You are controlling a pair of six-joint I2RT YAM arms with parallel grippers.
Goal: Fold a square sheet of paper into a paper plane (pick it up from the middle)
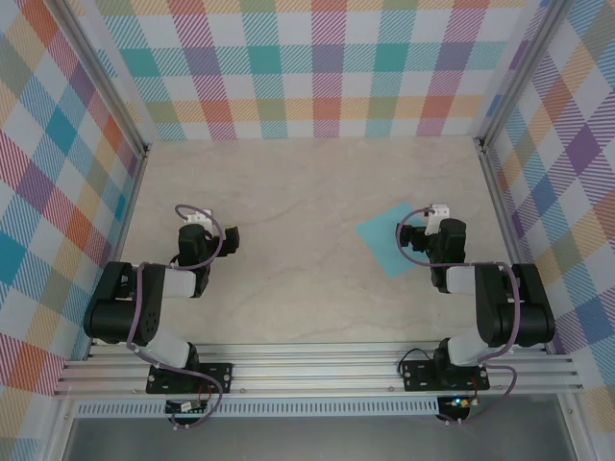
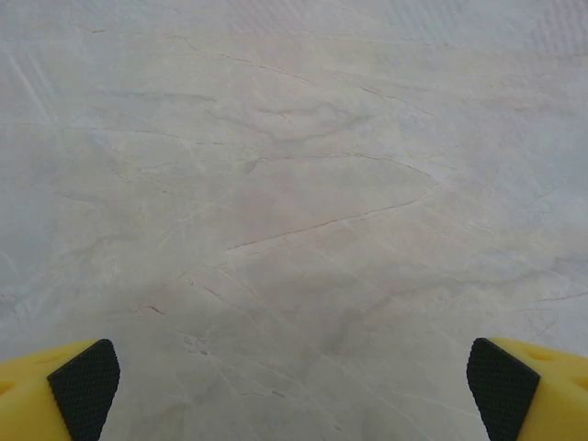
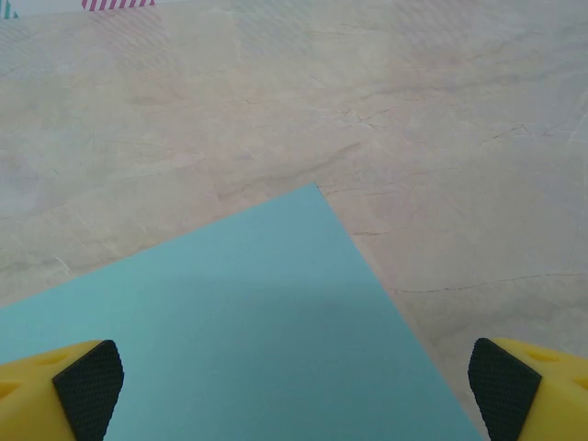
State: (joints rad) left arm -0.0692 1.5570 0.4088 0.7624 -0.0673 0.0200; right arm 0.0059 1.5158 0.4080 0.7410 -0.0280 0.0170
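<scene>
Your right gripper (image 3: 294,390) is wide open: its yellow fingers (image 3: 50,390) with black pads sit at the two lower corners of the wrist view, well apart, and the square sheet of paper (image 3: 248,312) lies below the gap. The sheet is light blue, flat and unfolded, and one corner of it points away from the gripper. From above you see the sheet turned like a diamond, with its right part hidden under the right gripper. The fingers do not touch the paper but only hang over it. Around the sheet is the pale, marble-like table (image 1: 298,182), and the sheet lies on its right half. Your left gripper (image 2: 294,390) is well apart from the sheet, to its left, and it is also spread wide over bare table. Checked walls (image 1: 327,67) in many colours stand behind the sheet and at both sides of it.
</scene>
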